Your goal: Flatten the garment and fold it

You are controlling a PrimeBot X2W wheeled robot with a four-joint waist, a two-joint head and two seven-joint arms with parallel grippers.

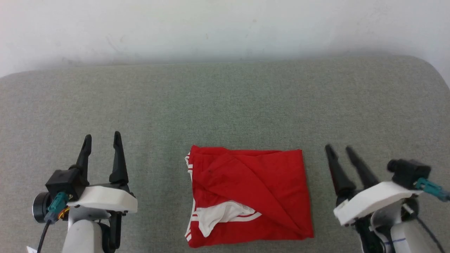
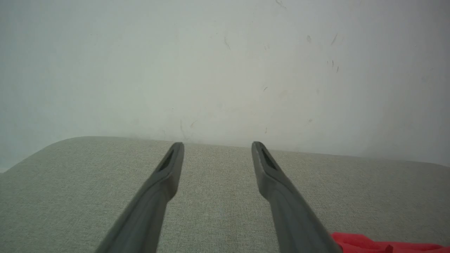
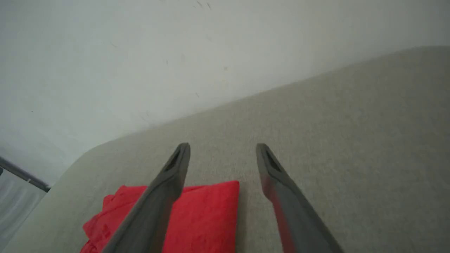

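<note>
The red jersey [image 1: 253, 189] lies folded into a rough square on the grey cushioned surface [image 1: 225, 105], near its front edge. White striped trim and a white sleeve show along its left side and lower middle. The number and lettering are hidden inside the folds. My left gripper [image 1: 102, 138] stands open to the left of the jersey, apart from it, nothing between its fingers. My right gripper [image 1: 339, 149] stands open just right of the jersey, also empty. The right wrist view has the jersey [image 3: 204, 214] under the left finger. A red corner [image 2: 379, 244] peeks into the left wrist view.
A pale wall [image 1: 225, 28] rises behind the cushioned surface. The surface has rounded far corners. Bare grey fabric stretches beyond and beside the jersey. A grey rail [image 3: 21, 174] shows at the far left of the right wrist view.
</note>
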